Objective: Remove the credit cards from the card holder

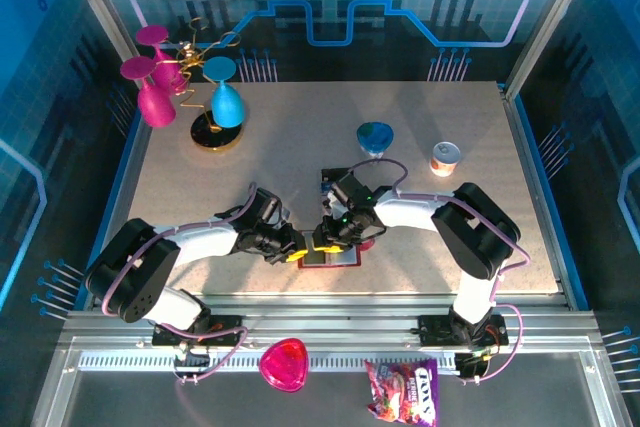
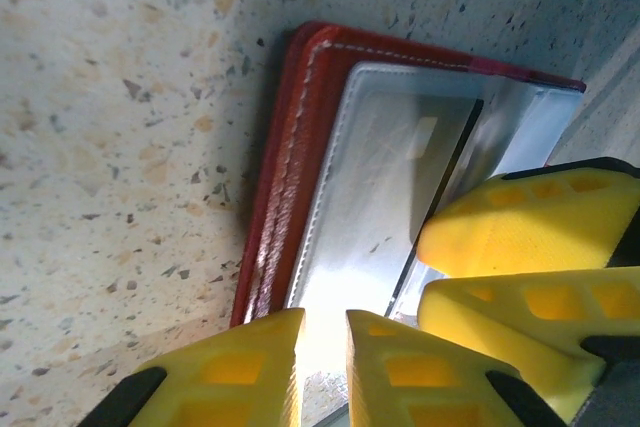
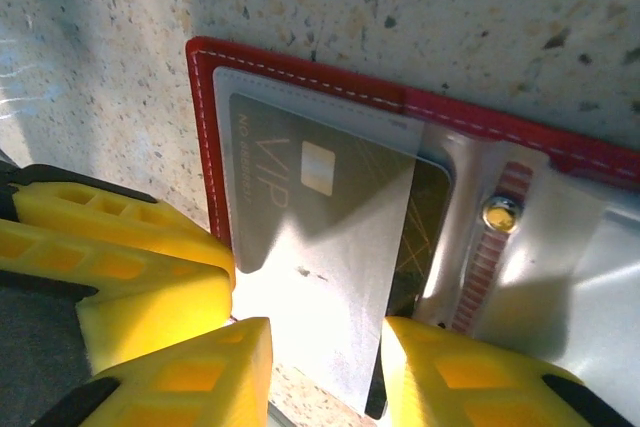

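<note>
Overhead, both arms reach inward and meet over the red wallet point(image 1: 340, 259), which lies open and flat on the speckled table point(image 1: 460, 97) near its front edge. The left gripper point(image 1: 292, 254) sits at the wallet's left side and the right gripper point(image 1: 322, 242) over its middle. A small can point(image 1: 445, 158) stands well apart at the back right.

From the left wrist, the left gripper point(image 2: 325, 347) has its yellow fingers point(image 2: 230, 372) drawn almost together, with the near edge of the wallet's point(image 2: 290, 177) clear pocket running into the narrow slit between them; it is not pinched there. The right gripper point(image 2: 425, 269) comes in from the right, its two fingers a little apart over the pocket.

From the right wrist, the right gripper point(image 3: 325, 347) stands partly open and grips nothing; the pocket's near edge lies in the gap. A dark card point(image 3: 300, 187) marked VIP, with a pale chip, sits inside the clear pocket. The left gripper point(image 3: 225, 267) is at the pocket's near edge. A brass snap point(image 3: 500, 213) shows beside the pocket.
</note>
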